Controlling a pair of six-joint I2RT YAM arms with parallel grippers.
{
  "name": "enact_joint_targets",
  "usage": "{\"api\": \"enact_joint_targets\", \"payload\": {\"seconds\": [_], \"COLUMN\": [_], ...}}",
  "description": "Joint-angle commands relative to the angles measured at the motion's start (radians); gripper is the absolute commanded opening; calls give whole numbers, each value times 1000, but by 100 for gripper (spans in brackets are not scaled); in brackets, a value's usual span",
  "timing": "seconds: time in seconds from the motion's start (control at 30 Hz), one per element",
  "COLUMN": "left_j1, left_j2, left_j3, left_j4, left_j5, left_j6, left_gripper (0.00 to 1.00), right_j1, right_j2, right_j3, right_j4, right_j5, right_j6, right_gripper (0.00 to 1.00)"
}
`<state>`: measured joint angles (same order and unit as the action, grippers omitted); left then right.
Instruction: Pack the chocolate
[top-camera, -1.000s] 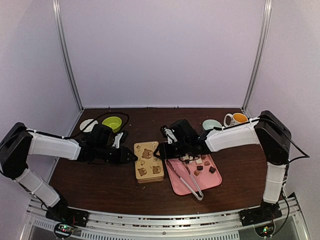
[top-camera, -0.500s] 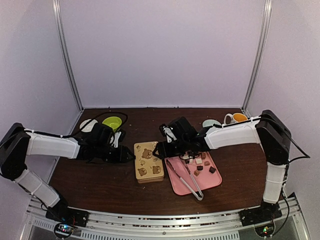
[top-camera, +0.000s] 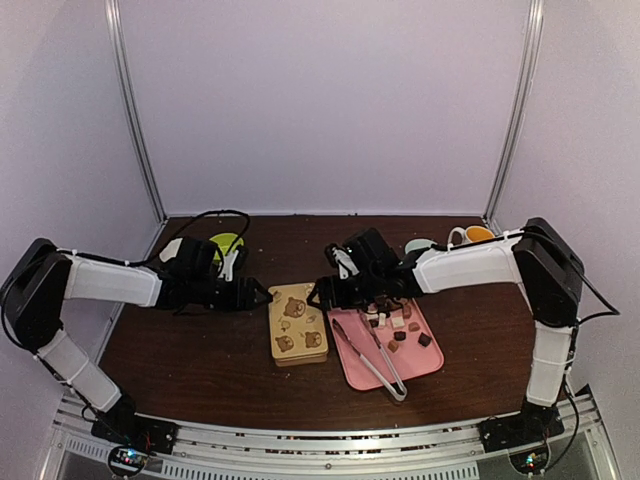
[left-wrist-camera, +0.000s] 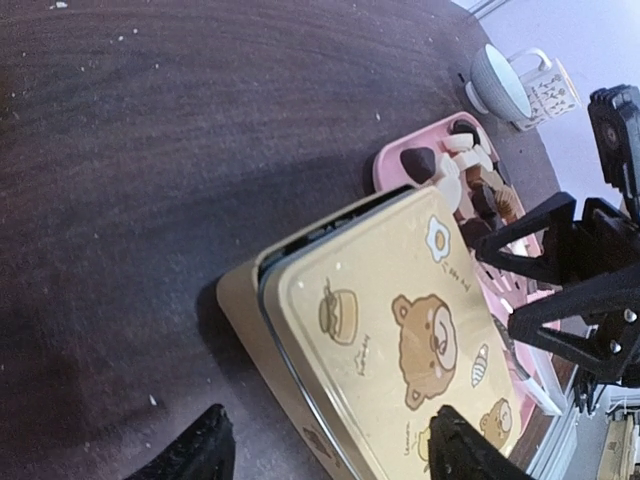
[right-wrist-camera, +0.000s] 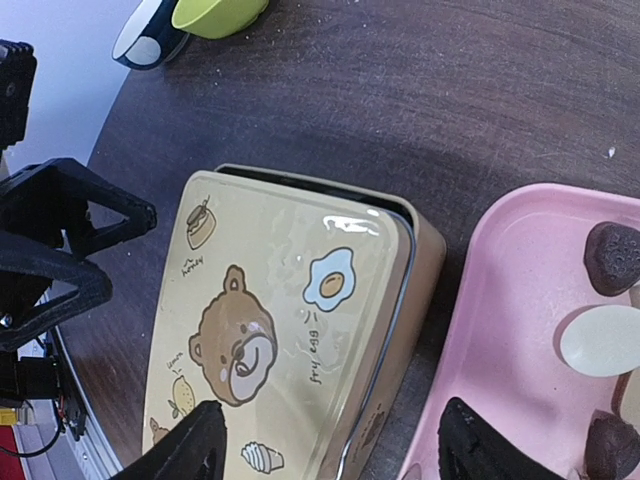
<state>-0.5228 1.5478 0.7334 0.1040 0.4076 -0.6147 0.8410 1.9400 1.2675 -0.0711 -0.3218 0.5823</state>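
The chocolate (top-camera: 397, 327) lies as several small dark, caramel and cream pieces on a pink tray (top-camera: 432, 359), also in the right wrist view (right-wrist-camera: 611, 258) and left wrist view (left-wrist-camera: 478, 190). The tan bear-printed box (top-camera: 297, 322) lies left of the tray with its lid (right-wrist-camera: 290, 310) on, slightly ajar at the far end (left-wrist-camera: 330, 225). My left gripper (top-camera: 258, 296) is open and empty at the box's far left corner (left-wrist-camera: 330, 462). My right gripper (top-camera: 321, 294) is open and empty at the box's far right corner (right-wrist-camera: 335, 452), between box and tray.
Clear tongs (top-camera: 375, 362) lie on the tray's left part. A green bowl (top-camera: 225, 243) and a dark bowl (top-camera: 176, 250) stand at the back left. A grey bowl (top-camera: 422, 247) and a white mug (top-camera: 470, 237) stand at the back right.
My left gripper has shifted toward the back, from the box's left side to its far left corner. My right gripper has edged slightly back. Box and chocolate have not moved.
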Motion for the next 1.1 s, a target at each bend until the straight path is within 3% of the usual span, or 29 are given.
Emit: {"api": "enact_joint_targets", "payload": {"seconds": [0.0, 0.23, 0.47, 0.67, 1.07], "left_j1": [42, 58, 88, 92, 131], "left_j2": [58, 179, 291, 406, 616], "left_j3": [76, 259, 409, 541, 739], "left_j4": [89, -32, -93, -164, -251], "left_j5": [63, 96, 170, 244, 363], "left_j6": [91, 232, 268, 302, 193], "left_gripper": [69, 72, 74, 74, 71], "right_j1": [-1, 73, 212, 305, 334], "right_j2": [-50, -211, -319, -296, -218], "right_j3": [-38, -116, -261, -248, -191], "right_j4": [42, -100, -138, -200, -199], "right_j5": [-15, 131, 255, 349, 390], "right_j6": [24, -112, -106, -70, -50], "right_gripper": [72, 76, 80, 83, 86]}}
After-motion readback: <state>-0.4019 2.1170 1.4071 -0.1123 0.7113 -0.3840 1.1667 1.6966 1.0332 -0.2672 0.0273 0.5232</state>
